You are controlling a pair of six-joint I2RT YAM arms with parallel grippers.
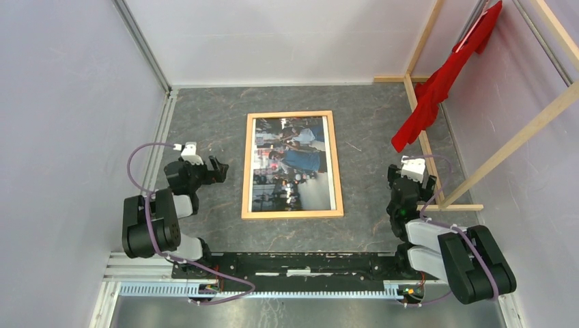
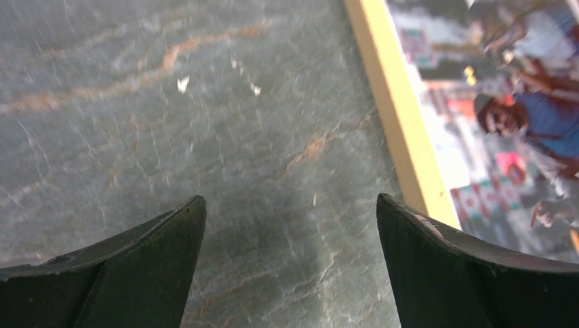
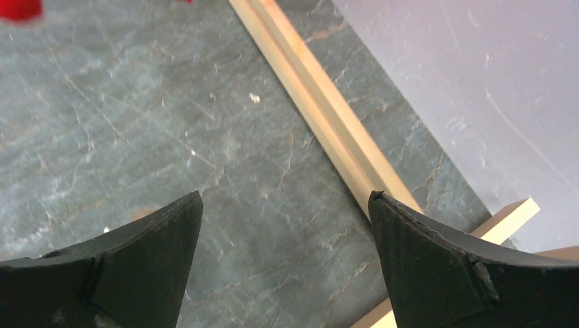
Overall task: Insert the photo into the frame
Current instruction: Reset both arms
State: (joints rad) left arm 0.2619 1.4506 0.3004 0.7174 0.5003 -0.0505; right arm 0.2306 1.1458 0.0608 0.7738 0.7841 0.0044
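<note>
Item one, the frame (image 1: 246, 164): a rectangle of thin light wood, flat on the grey marbled table (image 1: 205, 116), middle of the workspace, long sides running away from the arm bases. Item two, the photo (image 1: 293, 164): a dark, colourful street scene with people, picture side up, lying inside the frame's rails and filling the opening; the left wrist view shows its edge right against the left rail. Item three, the left gripper (image 2: 290, 205): jaws spread wide, nothing between them, poised over bare table just left of the frame's left rail, not touching it as seen from the top view. Item four, the right gripper (image 3: 285, 201): jaws likewise spread wide and empty, over bare table well to the right of the frame, near the floor beam of the wooden rack (image 3: 321, 109). Item five, a red cloth (image 1: 437, 89): draped from the rack at the far right, hanging clear of the frame. White walls enclose the table on three sides.
</note>
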